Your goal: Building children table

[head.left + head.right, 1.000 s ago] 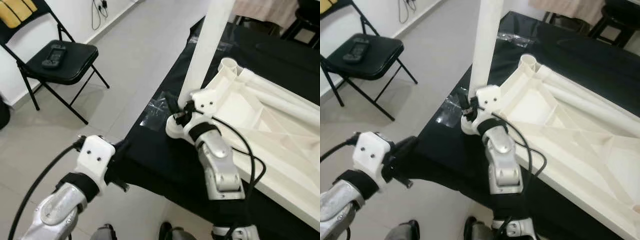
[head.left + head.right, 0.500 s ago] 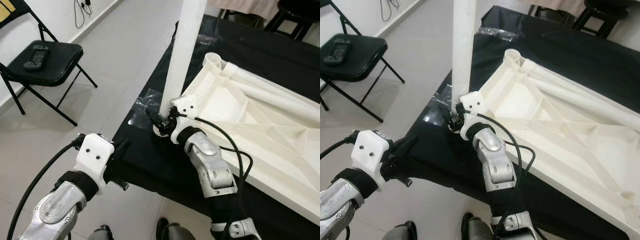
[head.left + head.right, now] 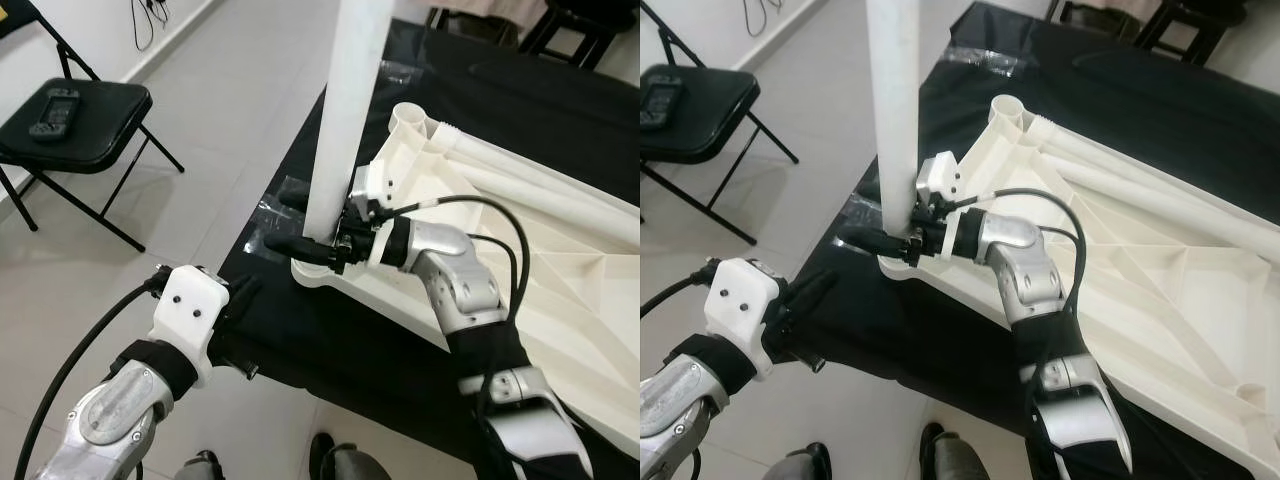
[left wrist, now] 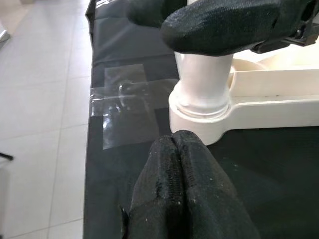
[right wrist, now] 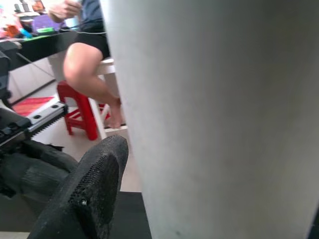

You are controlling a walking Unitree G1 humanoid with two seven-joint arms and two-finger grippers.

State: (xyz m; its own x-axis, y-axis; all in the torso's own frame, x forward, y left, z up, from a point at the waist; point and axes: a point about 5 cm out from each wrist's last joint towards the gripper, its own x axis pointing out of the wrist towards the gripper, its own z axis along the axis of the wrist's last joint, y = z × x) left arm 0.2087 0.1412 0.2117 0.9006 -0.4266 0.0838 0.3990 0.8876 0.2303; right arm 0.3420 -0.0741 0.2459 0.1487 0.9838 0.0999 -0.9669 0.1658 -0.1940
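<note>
A white plastic tabletop (image 3: 560,260) lies upside down on a black-covered surface (image 3: 400,350). A white table leg (image 3: 340,120) stands upright in its near corner socket (image 4: 199,124). My right gripper (image 3: 300,225) reaches in from the right, shut on the leg just above the socket, one black finger (image 5: 84,199) pressed against the leg's side. My left gripper (image 3: 245,295) hovers at the black surface's front-left edge, a short way from the socket, fingers (image 4: 180,154) shut together with nothing in them. Another white leg (image 3: 540,190) lies along the tabletop's underside.
A black folding chair (image 3: 90,115) with a handheld controller (image 3: 55,100) stands on the tiled floor at the left. A patch of clear tape (image 4: 124,99) sits on the black cover by the socket. A person (image 5: 89,69) sits by a red stool (image 5: 79,109).
The camera has shifted. My right arm has swung from below the leg round to its right, so the fingers now point left across the leg's base. The left arm has held still.
</note>
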